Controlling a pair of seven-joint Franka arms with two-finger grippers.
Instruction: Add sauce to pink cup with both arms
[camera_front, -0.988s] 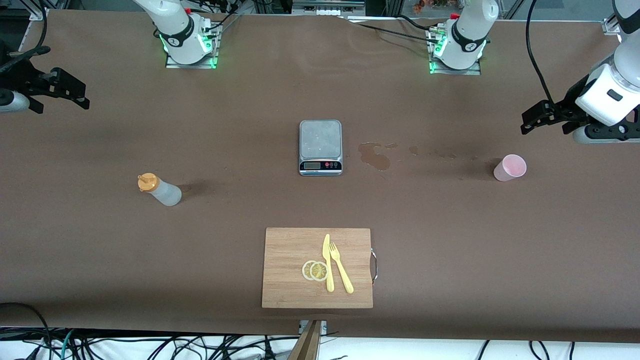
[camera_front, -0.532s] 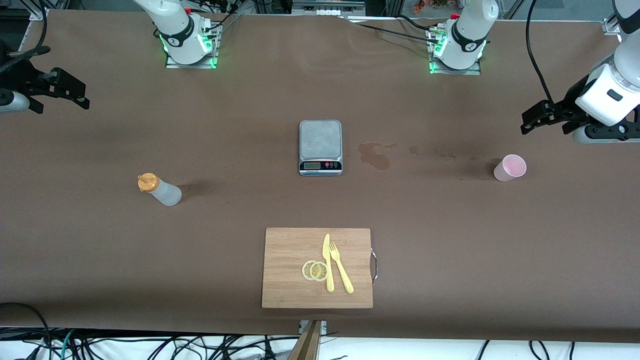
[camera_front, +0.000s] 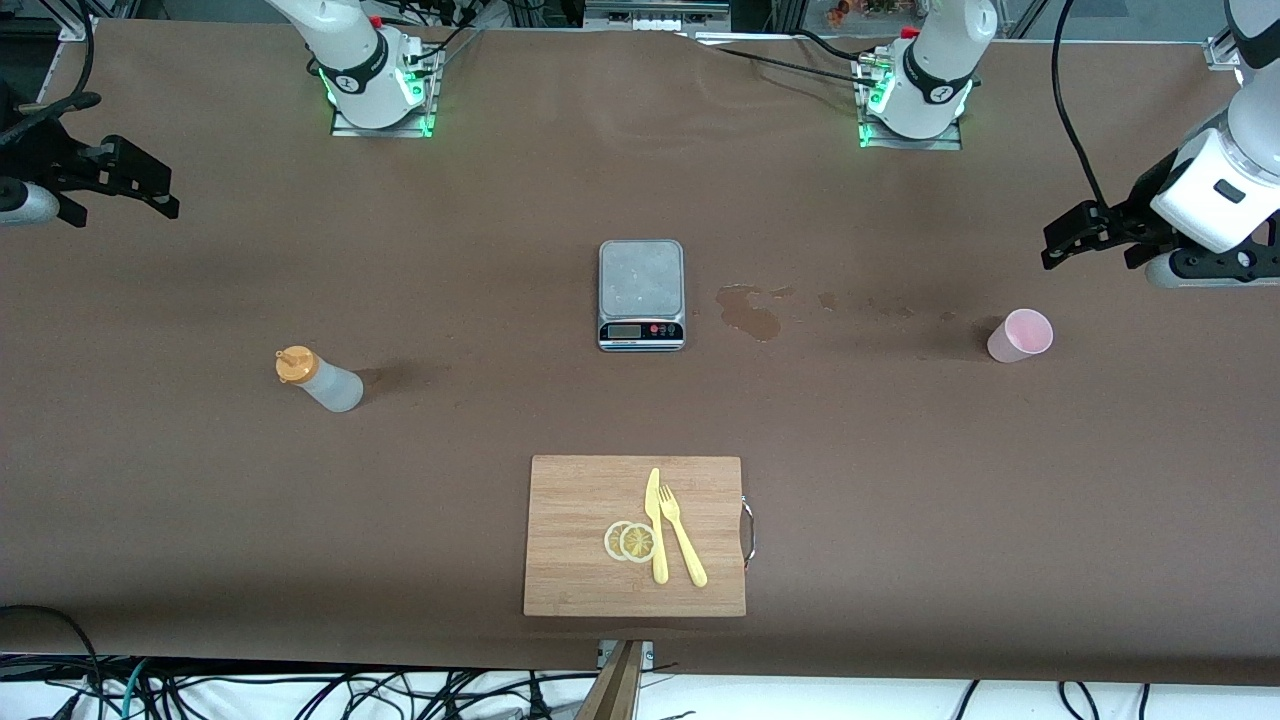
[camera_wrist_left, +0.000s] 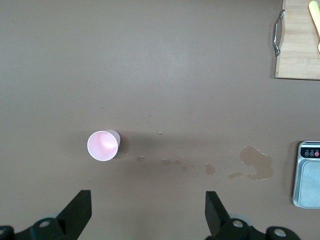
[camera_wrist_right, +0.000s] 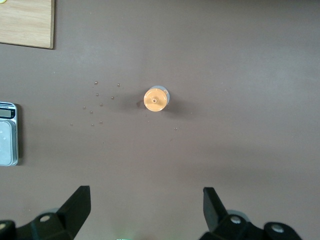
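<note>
Both arms wait, jaws spread, nothing held.
Left gripper hangs above cup; right gripper above sauce, at scale's 8 o'clock.

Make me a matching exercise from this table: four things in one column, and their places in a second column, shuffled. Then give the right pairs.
Things:
1. sauce bottle
2. pink cup
3. kitchen scale
4. lemon slices

Places:
A. on the cutting board, beside the yellow knife
B. toward the left arm's end of the table
C. mid-table, beside the brown wet stains
D. toward the right arm's end of the table

Pairs: 1-D, 2-B, 3-C, 4-A
</note>
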